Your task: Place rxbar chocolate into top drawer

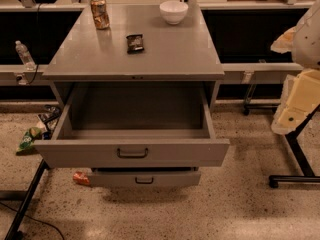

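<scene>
Top drawer (75, 153) open, rxbar chocolate (135, 43) not yet grasped on counter (175, 49) upper centre, my gripper (296, 104) off at right edge, can't tell its state.

The claw (298, 101), at the right edge, is partly cut off; well left of it, the bar (134, 43) bears unreadable print; lower drawer (144, 178) mostly hidden.

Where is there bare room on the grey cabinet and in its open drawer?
Free: the cabinet top's front strip, before the dark-wrapped rxbar chocolate; the whole wide grey metal top drawer. Crowded: the back edge, with orange drink can and white bowl. The gripper hangs right of the cabinet.
</scene>
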Action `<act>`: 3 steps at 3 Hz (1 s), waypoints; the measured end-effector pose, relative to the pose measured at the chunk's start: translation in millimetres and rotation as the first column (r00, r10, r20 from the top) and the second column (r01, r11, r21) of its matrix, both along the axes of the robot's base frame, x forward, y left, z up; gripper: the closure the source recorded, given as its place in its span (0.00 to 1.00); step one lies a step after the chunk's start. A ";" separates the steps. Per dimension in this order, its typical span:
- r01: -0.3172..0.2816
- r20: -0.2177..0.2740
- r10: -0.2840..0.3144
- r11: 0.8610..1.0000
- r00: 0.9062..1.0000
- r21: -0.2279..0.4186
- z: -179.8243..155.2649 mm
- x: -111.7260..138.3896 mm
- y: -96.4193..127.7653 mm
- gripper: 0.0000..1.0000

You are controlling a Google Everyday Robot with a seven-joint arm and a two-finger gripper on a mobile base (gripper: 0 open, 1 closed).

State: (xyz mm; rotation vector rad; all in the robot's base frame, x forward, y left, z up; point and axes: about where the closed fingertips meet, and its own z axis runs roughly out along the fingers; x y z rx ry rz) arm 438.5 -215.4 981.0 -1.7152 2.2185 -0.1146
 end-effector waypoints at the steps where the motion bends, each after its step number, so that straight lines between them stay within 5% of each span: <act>1: 0.009 0.008 -0.009 1.000 1.000 0.024 0.8 4.6 3.7 0.00; 2: 0.038 0.018 -0.041 0.989 0.999 0.146 -2.2 29.8 23.0 0.00; 3: 0.073 0.012 -0.080 0.950 0.997 0.303 -16.6 69.9 58.1 0.00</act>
